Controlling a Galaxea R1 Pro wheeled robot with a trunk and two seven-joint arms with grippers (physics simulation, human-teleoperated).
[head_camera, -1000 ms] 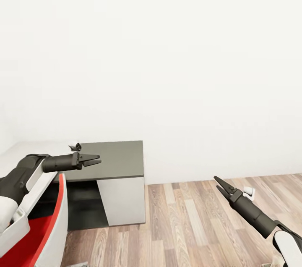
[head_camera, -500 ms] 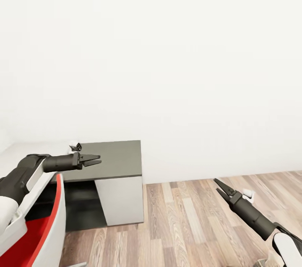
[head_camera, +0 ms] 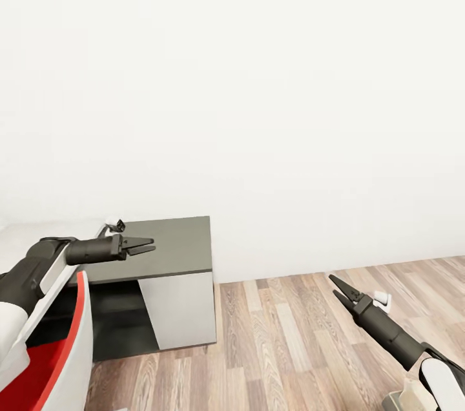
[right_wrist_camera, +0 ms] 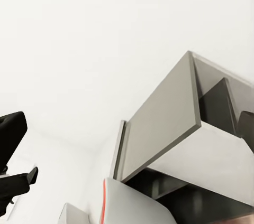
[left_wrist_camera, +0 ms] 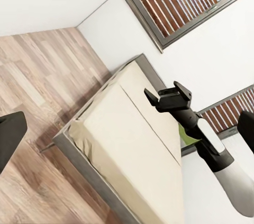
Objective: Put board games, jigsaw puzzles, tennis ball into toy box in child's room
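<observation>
The table's dark grey side unit (head_camera: 165, 244) with its white panel (head_camera: 179, 311) stands against the wall, left of centre in the head view. A strip of the pale table top (head_camera: 35, 233) runs off to the left. My left gripper (head_camera: 146, 246) hovers open over the unit's near edge, holding nothing. My right gripper (head_camera: 334, 286) is open and empty above the wood floor (head_camera: 284, 346), to the right of the unit. The left wrist view looks across the bed (left_wrist_camera: 127, 145), with its bare beige cover. The board games, jigsaw puzzles, tennis ball and toy box are out of view.
A white shell with a red inside (head_camera: 55, 366), perhaps a chair, stands close at the lower left, in front of the table. A plain white wall (head_camera: 258, 107) lies straight ahead. Grey-framed windows (left_wrist_camera: 174, 2) sit behind the bed. My right arm (left_wrist_camera: 201, 134) crosses the left wrist view.
The whole picture has slid a little to the left, so the camera has turned right. Both arms keep the same pose and both grippers stay open.
</observation>
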